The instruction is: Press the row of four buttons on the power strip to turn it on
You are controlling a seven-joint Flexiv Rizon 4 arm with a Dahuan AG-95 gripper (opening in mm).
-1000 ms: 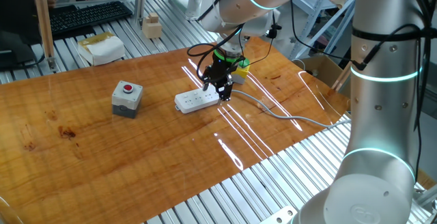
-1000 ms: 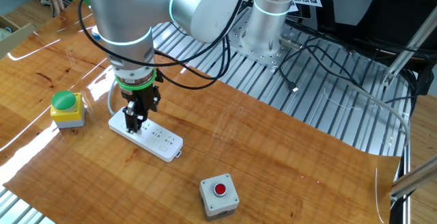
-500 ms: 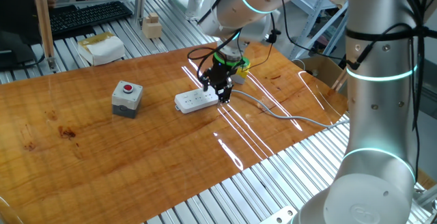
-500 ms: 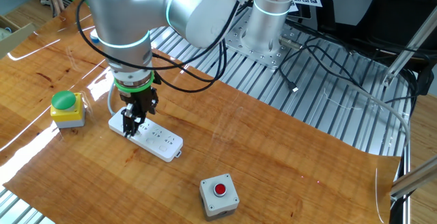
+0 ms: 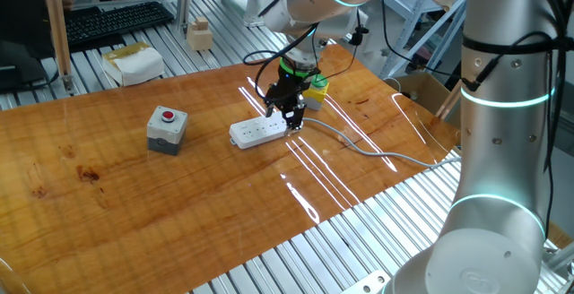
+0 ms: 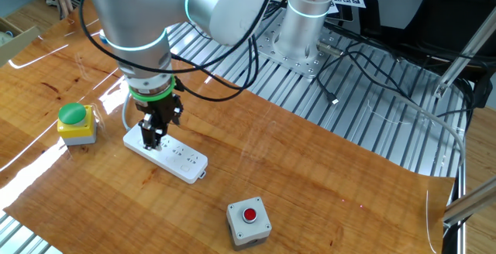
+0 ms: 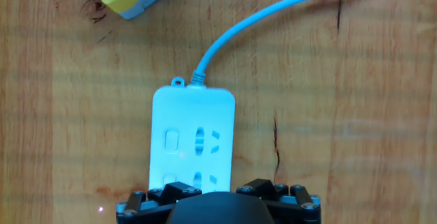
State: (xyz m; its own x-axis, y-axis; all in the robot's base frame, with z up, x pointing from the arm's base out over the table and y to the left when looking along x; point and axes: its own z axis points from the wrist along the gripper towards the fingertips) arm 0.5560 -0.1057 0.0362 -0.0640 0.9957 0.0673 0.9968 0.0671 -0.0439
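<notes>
The white power strip (image 5: 258, 132) lies flat on the wooden table with its grey cable (image 5: 377, 153) trailing right. My gripper (image 5: 291, 117) points straight down over the strip's cable end, close above it. In the other fixed view the gripper (image 6: 151, 136) hangs over the left end of the power strip (image 6: 172, 155). The hand view shows the power strip (image 7: 193, 138) from above with two small buttons (image 7: 171, 141) left of the sockets. The rest of the row is hidden under the hand's black body (image 7: 217, 209). There is a gap between the fingertips.
A yellow box with a green button (image 6: 75, 122) stands just beyond the strip's cable end. A grey box with a red button (image 5: 167, 127) sits to the strip's other side. The table's front edge drops to metal slats (image 5: 296, 258).
The gripper dipped toward the strip's cable end half a second ago and now stands slightly higher again. The strip and both boxes have stayed put.
</notes>
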